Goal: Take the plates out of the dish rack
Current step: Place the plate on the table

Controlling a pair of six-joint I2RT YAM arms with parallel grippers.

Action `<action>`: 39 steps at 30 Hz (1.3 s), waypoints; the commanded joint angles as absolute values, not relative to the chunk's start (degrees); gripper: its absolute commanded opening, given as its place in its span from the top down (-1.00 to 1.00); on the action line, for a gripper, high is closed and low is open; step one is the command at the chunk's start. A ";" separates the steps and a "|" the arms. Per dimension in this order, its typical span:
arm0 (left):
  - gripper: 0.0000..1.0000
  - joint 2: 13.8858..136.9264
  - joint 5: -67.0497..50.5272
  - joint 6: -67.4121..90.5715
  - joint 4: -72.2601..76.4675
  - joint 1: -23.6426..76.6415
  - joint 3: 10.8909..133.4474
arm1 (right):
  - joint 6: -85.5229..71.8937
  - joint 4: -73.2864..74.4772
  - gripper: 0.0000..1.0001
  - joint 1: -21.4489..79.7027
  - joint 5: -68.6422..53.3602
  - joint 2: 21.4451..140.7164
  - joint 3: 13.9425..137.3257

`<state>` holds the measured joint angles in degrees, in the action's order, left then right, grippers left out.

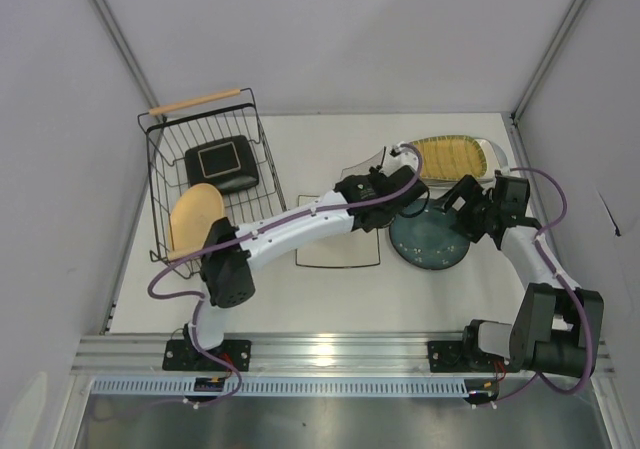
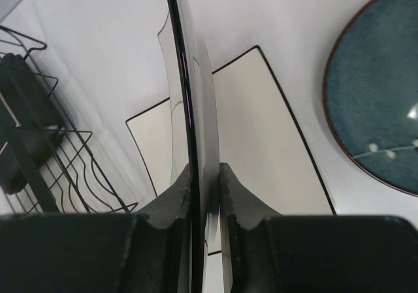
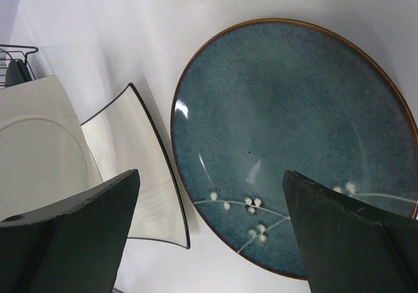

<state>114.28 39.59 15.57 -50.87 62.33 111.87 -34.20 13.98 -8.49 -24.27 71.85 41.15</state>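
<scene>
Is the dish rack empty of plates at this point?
No, a tan round plate and a dark square plate sit inside the dish rack.

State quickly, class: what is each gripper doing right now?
Left gripper: closed on a white plate, held edge-on.
Right gripper: open, empty, above the teal plate.

table (image 1: 330, 139): white | left: dish rack (image 1: 197, 101) | centre: black-edged square plate (image 1: 340, 254), flat | right: teal round plate (image 1: 425, 244)
</scene>
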 commanded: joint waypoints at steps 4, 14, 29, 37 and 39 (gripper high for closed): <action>1.00 118.82 57.65 18.37 -49.13 65.30 114.09 | -32.08 15.64 -1.00 -8.61 -23.03 70.05 42.80; 1.00 123.04 60.91 19.77 -49.04 67.85 111.80 | -32.08 15.47 -0.99 -7.82 -22.68 71.10 43.86; 1.00 133.41 62.49 22.32 -49.04 70.31 111.45 | -31.82 16.00 -1.00 -7.03 -21.71 71.10 43.86; 0.99 136.05 61.97 23.55 -48.08 71.63 109.16 | -31.82 15.82 -0.99 -7.03 -21.80 71.10 43.68; 0.78 136.58 60.74 23.99 -48.07 71.80 109.16 | -31.82 15.82 -0.99 -7.03 -21.80 70.93 43.68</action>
